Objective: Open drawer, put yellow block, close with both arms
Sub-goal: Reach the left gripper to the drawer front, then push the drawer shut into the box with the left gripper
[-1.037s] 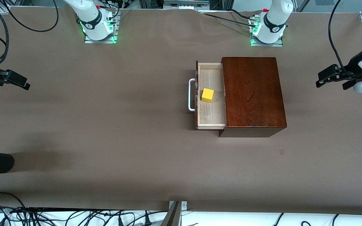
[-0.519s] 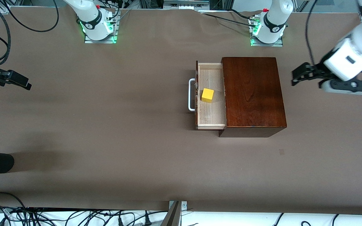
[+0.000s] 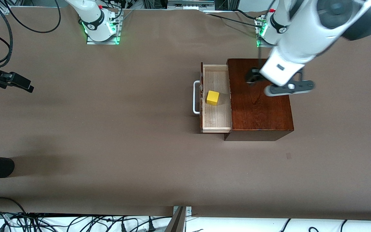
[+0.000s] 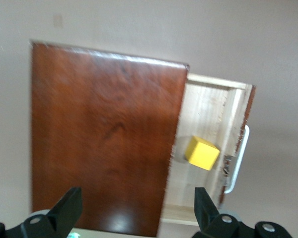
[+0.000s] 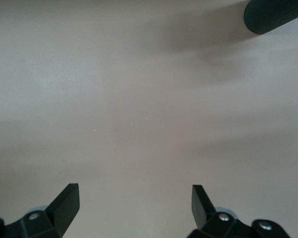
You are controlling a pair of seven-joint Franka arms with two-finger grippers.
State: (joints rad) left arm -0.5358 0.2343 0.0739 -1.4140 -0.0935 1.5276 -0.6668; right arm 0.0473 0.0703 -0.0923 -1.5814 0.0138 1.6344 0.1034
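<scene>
Already 2 of the task's 3 parts look finished. The drawer (image 3: 216, 98) stands pulled out of the dark wooden box (image 3: 259, 96) just right of the front view's centre, its pale floor bare to the camera, and the yellow block (image 3: 213, 98) sits inside it, near the drawer front and its white handle (image 3: 196, 97). In the left wrist view the yellow block (image 4: 202, 152) lies flat on the pale wood, between the box's edge and the handle (image 4: 237, 161), touching neither.

What remains, judging from this layout, is the closing, which falls to the left arm.

The left gripper (image 3: 251, 76) hangs over the box's top in the upper right part of the front view, holding nothing. Its own camera shows the 2 fingertips (image 4: 69, 206) spread wide, with the box lid and part of the drawer between them. It touches neither the box nor the drawer.

The right gripper (image 3: 14, 82) is at the front view's left edge, over bare brown table (image 3: 108, 129), well apart from the drawer. It waits there with its jaws wide and empty; the fingertips (image 5: 67, 201) frame only tabletop.

To finish, the drawer front would have to be pushed in toward the box, and no gripper is yet at the handle.
</scene>
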